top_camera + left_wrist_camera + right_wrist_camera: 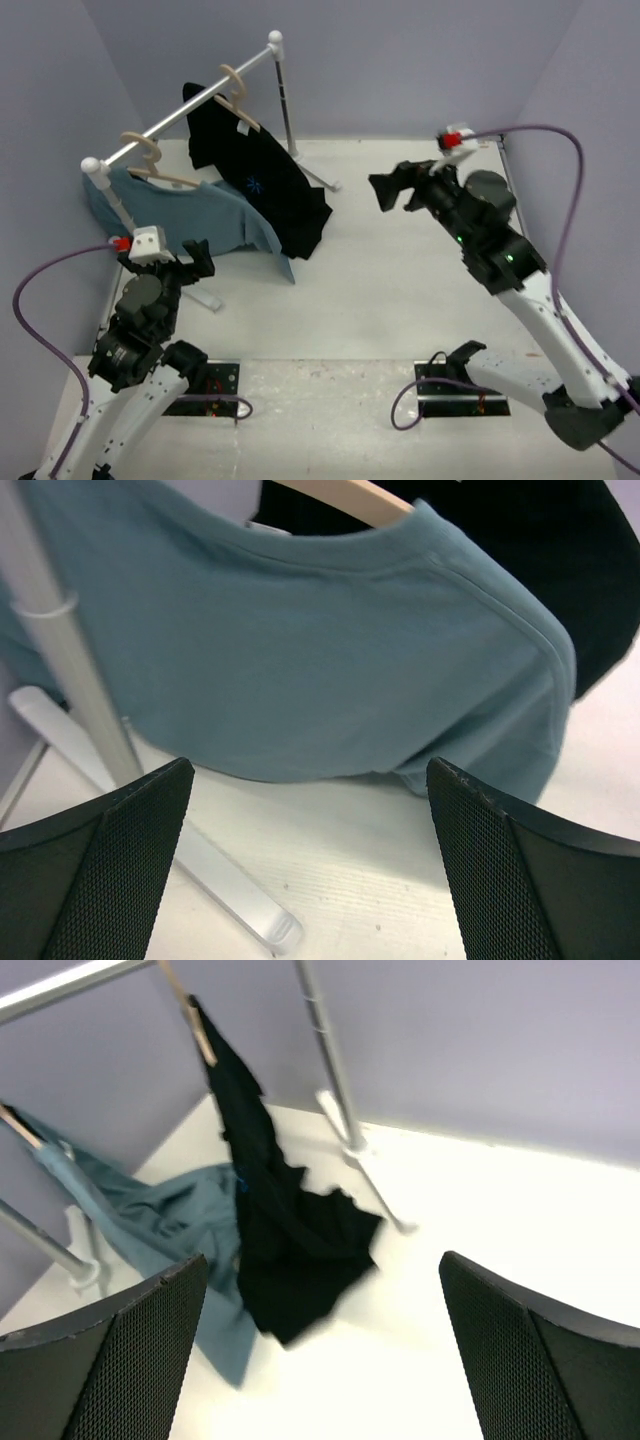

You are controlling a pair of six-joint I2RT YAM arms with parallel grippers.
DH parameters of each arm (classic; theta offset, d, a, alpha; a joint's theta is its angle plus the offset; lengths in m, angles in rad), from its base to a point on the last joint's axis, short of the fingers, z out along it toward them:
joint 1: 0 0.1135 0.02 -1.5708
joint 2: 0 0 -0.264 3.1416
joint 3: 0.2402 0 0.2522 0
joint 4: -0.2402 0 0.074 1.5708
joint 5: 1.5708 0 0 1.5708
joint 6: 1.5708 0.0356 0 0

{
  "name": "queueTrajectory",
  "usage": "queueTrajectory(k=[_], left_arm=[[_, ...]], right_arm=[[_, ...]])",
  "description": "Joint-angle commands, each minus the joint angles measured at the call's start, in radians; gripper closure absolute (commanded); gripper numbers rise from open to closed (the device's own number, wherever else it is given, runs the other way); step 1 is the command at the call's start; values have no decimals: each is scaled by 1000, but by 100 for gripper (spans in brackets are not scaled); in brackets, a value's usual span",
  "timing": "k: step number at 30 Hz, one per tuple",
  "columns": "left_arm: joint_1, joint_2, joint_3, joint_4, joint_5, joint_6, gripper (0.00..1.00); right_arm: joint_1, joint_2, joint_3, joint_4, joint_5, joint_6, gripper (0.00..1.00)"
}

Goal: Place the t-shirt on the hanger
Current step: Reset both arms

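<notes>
1. Table (400,280): a white flat surface that carries everything, with pale violet walls around it.
2. Clothes rack (284,95): a white and silver metal rack with 1 horizontal rail, standing at the far left of the table. 2 garments hang on it.
3. Black short-sleeved t-shirt (270,190): it hangs at the far end of the rail. Its lower part lies spread on the table, and it touches the other garment.
4. Teal-blue shirt (215,215): it hangs at the near end of the rail, and its hem also reaches the table.
5. Right gripper (320,1260): black, with 2 fingers standing wide apart and nothing between them. It is in the air, well apart from the rack, and faces it.
6. Left gripper (310,780): its fingers are also wide apart and hold nothing. It is near the teal-blue shirt.
7. Pale beige curved hanger (240,108): hooked on the rail, it carries the t-shirt.
8. Second hanger (160,175): same colour, inside the teal-blue shirt.
</notes>
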Motion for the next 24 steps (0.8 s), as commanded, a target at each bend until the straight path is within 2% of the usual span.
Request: queueTrajectory(k=[1, 5, 7, 10, 18, 24], left_arm=[[82, -22, 27, 11, -59, -30, 0], [96, 7, 16, 14, -11, -15, 0], [96, 14, 2, 19, 6, -11, 0], [96, 8, -18, 30, 2, -11, 0], [97, -62, -46, 57, 53, 10, 0], [97, -57, -53, 65, 77, 15, 0]], right_arm=[[8, -341, -255, -225, 359, 63, 1], [8, -591, -327, -388, 470, 101, 1], [8, -679, -324, -491, 490, 120, 1], [8, -751, -330, -555, 530, 117, 1], [9, -803, -364, -587, 555, 149, 1], [9, -803, -373, -581, 572, 164, 1]])
